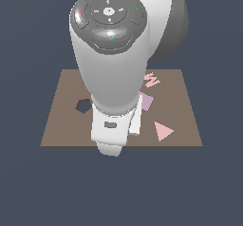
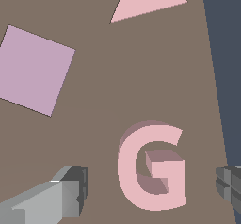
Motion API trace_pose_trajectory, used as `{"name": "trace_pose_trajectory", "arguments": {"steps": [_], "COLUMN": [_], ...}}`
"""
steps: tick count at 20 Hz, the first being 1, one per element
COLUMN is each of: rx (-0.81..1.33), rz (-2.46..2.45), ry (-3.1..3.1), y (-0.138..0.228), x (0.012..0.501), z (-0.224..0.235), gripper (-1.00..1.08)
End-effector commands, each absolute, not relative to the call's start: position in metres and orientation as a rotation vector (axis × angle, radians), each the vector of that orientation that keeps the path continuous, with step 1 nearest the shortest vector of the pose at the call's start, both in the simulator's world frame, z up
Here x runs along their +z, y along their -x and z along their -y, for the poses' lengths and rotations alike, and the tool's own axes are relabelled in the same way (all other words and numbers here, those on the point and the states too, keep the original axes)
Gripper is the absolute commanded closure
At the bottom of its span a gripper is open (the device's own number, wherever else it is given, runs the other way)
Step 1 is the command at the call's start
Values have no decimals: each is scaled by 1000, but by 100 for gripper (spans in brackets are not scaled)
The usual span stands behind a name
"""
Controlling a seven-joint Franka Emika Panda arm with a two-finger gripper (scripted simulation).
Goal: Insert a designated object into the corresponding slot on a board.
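The pale-pink G block [image 2: 153, 169] lies flat on the brown board [image 2: 103, 119] in the wrist view. My gripper [image 2: 153, 195] stands open around it, one fingertip [image 2: 70, 190] on one side and the other fingertip [image 2: 230, 185] on the opposite side, neither touching it. In the exterior view the arm hides the G. A G-shaped slot does not show in either view; only a dark pentagon cutout [image 1: 84, 106] is visible on the board [image 1: 61, 125].
A pink triangle [image 1: 163, 131] [image 2: 147, 1], a lilac square [image 1: 147, 101] [image 2: 34, 70] and a pink zigzag letter [image 1: 152, 80] lie on the board. The board's edge runs close beside the G [image 2: 212, 77].
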State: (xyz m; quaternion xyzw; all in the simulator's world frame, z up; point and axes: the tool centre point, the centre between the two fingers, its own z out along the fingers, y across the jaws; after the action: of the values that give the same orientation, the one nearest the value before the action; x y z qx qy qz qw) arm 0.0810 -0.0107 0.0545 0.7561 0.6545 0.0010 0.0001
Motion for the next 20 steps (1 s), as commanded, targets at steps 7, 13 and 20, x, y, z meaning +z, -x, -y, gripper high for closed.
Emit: {"name": "trace_pose_trajectory", "arguments": {"steps": [7, 13, 20], "rx": [0, 0, 0], "rz": [-2108, -2112, -2114], "ry": [-2330, -2325, -2324], "y": [-82, -82, -82], "x": [50, 36, 30], "z": [8, 8, 8], "gripper": [-92, -92, 108]}}
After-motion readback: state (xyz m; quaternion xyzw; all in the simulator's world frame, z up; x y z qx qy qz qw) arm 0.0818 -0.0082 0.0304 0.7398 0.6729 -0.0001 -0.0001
